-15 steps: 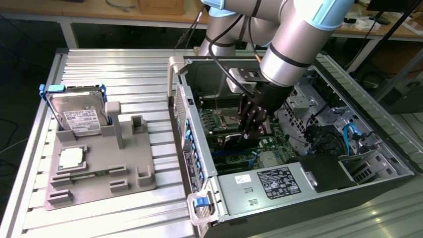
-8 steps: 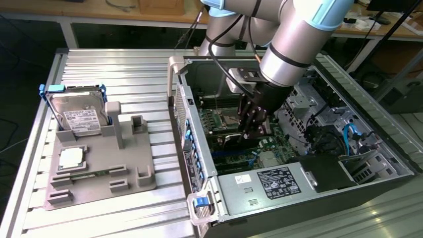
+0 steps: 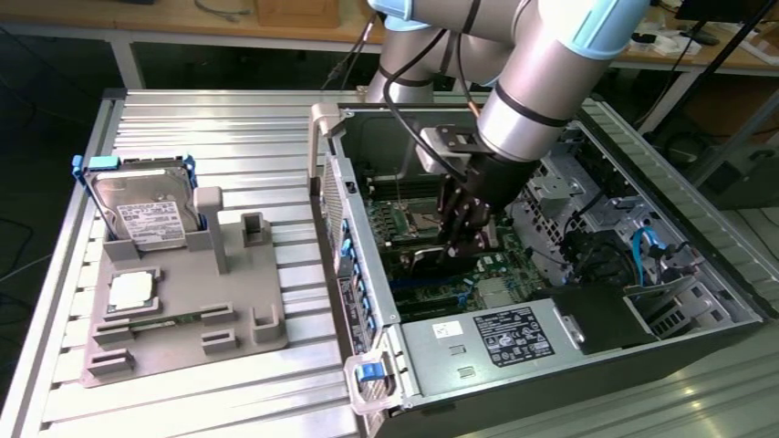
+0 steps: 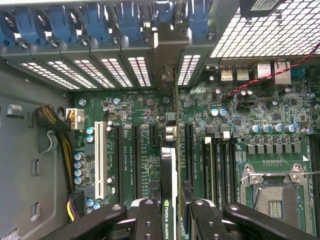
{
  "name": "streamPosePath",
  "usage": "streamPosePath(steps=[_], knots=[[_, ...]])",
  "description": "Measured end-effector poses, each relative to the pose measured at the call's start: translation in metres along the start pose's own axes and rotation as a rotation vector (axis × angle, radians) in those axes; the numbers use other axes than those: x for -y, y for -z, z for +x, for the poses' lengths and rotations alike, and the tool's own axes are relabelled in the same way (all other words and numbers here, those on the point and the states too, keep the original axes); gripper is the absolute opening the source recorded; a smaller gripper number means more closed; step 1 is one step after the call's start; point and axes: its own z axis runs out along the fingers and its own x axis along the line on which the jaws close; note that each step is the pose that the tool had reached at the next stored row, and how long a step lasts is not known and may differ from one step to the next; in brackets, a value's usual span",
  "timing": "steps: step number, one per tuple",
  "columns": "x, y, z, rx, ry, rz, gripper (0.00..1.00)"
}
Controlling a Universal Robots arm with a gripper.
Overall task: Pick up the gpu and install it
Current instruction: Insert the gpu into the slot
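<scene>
Gripping gpu [image 4: 169,175] edge-on, gripper [image 4: 172,216] clenched on its upper edge | card directly below the pincer, inside case [image 3: 353,228], over motherboard slots [image 4: 135,150] (seating unclear) | long axis points at rear bracket openings [image 4: 115,70]

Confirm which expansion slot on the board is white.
The long slot next to the yellow-black cable bundle, farthest from the CPU socket. Every other slot is black.
</scene>
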Motion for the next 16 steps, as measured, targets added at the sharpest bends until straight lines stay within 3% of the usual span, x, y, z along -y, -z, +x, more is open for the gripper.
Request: streamPosePath(steps=[16], knots=[[-0.0008,0.0054,0.0002,0.0,0.0,0.0,0.27]])
